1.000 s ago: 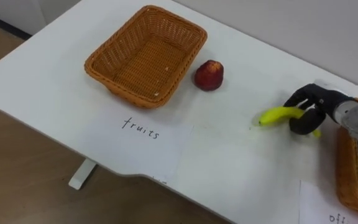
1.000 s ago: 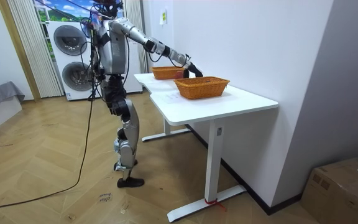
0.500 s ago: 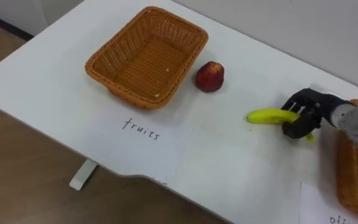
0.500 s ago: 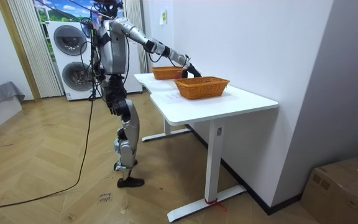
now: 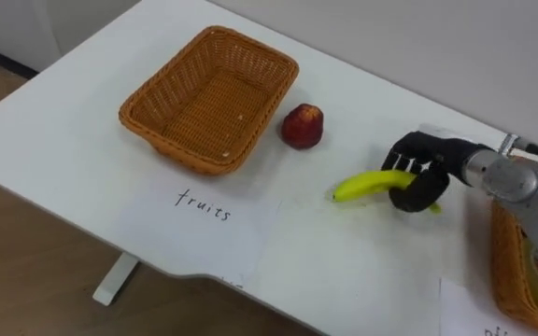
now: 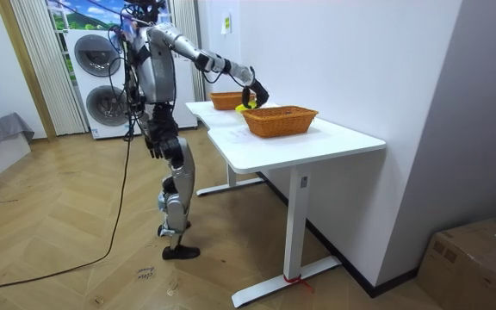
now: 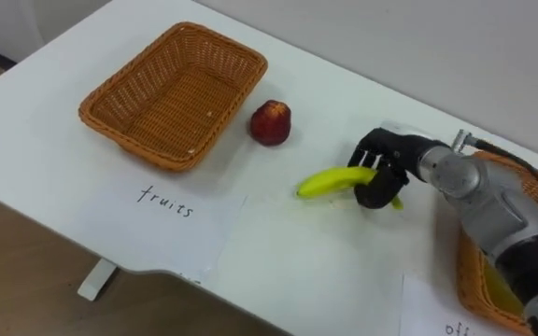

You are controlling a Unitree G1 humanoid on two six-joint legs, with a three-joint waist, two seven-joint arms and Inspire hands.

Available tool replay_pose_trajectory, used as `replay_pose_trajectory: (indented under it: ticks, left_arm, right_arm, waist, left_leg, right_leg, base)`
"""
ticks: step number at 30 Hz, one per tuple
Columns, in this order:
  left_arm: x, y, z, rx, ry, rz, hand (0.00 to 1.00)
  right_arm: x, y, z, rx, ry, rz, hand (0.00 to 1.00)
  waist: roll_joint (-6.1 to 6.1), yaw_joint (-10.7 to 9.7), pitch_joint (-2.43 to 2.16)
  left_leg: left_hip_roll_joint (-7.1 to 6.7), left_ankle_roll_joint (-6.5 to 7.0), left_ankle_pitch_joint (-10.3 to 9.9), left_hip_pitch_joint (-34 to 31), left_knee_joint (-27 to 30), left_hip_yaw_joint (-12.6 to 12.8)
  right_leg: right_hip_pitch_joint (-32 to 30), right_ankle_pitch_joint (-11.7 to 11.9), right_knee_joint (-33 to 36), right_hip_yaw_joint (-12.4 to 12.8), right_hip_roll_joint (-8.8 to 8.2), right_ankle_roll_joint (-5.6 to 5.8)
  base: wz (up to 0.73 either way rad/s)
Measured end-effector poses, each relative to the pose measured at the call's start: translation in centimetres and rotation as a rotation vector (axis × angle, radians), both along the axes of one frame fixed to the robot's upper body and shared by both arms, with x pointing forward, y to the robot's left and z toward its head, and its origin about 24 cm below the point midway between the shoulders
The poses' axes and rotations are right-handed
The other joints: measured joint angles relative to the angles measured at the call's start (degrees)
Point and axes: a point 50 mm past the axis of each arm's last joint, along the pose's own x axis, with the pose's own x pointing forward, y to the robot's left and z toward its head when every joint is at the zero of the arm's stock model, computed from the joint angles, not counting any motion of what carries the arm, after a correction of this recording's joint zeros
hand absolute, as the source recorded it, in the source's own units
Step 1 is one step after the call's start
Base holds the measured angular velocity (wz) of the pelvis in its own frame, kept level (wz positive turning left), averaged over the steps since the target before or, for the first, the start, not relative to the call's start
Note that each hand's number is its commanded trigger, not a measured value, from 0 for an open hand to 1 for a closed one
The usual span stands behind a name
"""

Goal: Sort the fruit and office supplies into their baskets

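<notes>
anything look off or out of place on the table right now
Nothing spilled or damaged. The apple sits on the table just outside the empty fruits basket, and the right hand holds the banana, also not yet in it.

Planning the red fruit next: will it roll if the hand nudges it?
Probably: the red fruit is roundish and sits free on the table, beside the basket. It looks firm, so likely stiff to grip, though its smooth skin may slip.
</notes>
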Motion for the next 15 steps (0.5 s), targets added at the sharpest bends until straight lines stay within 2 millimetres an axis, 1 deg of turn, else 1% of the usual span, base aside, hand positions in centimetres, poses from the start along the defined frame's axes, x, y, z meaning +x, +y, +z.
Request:
replay_pose_trajectory:
  ticks: [2, 4, 5, 7, 8, 10, 11, 15]
  left_arm:
    - [-0.2, 0.1, 0.0, 0.003, -0.002, 0.017, 0.00]
    - [-0.3, 0.0, 0.0, 0.000, -0.004, 0.020, 0.00]
    - [-0.4, -0.2, -0.1, -0.004, -0.004, 0.026, 0.00]
    - [-0.6, -0.5, -0.3, -0.013, -0.005, 0.045, 0.00]
    - [-1.0, -0.7, -0.4, -0.015, 0.004, 0.052, 0.00]
    - [-1.5, -0.8, -0.5, -0.014, 0.019, 0.050, 0.00]
    - [-1.8, -0.8, -0.6, -0.014, 0.025, 0.053, 0.00]
    - [-2.4, -0.7, -0.6, -0.015, 0.027, 0.084, 0.00]
  right_arm:
    - [0.0, 0.9, 0.7, 0.035, -0.027, 0.032, 1.00]
    - [-0.1, 1.2, 1.4, 0.066, -0.060, 0.041, 1.00]
    - [-0.2, 1.5, 2.0, 0.084, -0.091, 0.054, 1.00]
    - [-0.5, 1.7, 2.5, 0.098, -0.120, 0.064, 1.00]
    - [-0.6, 1.7, 2.8, 0.106, -0.134, 0.066, 1.00]
    - [-0.6, 1.9, 3.5, 0.102, -0.171, 0.074, 1.00]
    - [-0.5, 1.8, 4.2, 0.104, -0.203, 0.072, 1.00]
    - [-0.4, 1.3, 5.3, 0.118, -0.263, 0.043, 1.00]
  waist:
    - [0.38, -0.58, 0.12]
    - [0.52, -0.61, -0.18]
    - [0.68, -0.72, -0.26]
    - [1.12, -0.96, -0.29]
    - [1.48, -1.01, -0.24]
    - [1.85, -1.49, -0.35]
    - [1.91, -1.56, -0.36]
    - [2.09, -1.58, -0.40]
  left_leg:
    - [0.02, 0.00, -0.01, 1.16, -0.25, 0.02]
    - [0.00, 0.00, -0.01, 1.31, -0.35, 0.03]
    - [-0.02, 0.00, -0.01, 1.50, -0.37, 0.08]
    - [-0.04, 0.01, -0.02, 2.51, -0.85, 0.14]
    - [-0.06, 0.03, -0.04, 3.44, -1.41, 0.22]
    - [-0.14, 0.04, -0.06, 4.49, -1.80, 0.29]
    - [-0.20, 0.03, -0.04, 4.81, -1.92, 0.45]
    - [-0.20, 0.01, -0.02, 6.01, -2.27, 0.76]
  right_leg:
    - [1.10, -0.06, -0.06, 0.08, 0.02, 0.11]
    - [1.29, -0.08, -0.06, 0.17, -0.01, 0.14]
    - [1.41, -0.08, -0.03, 0.22, -0.03, 0.14]
    - [2.35, -0.11, -0.05, 0.38, -0.03, 0.18]
    - [3.27, -0.22, -0.05, 0.74, -0.02, 0.36]
    - [4.02, -0.54, -0.07, 1.33, -0.04, 0.51]
    - [4.17, -0.81, -0.06, 1.75, -0.11, 0.42]
    - [4.99, -1.00, -0.07, 2.30, -0.23, 0.43]
  base:
    - [0.00]
    - [0.00]
    - [0.00]
    - [0.00]
    - [0.00]
    - [-0.03]
    - [-0.07]
    - [-0.05]
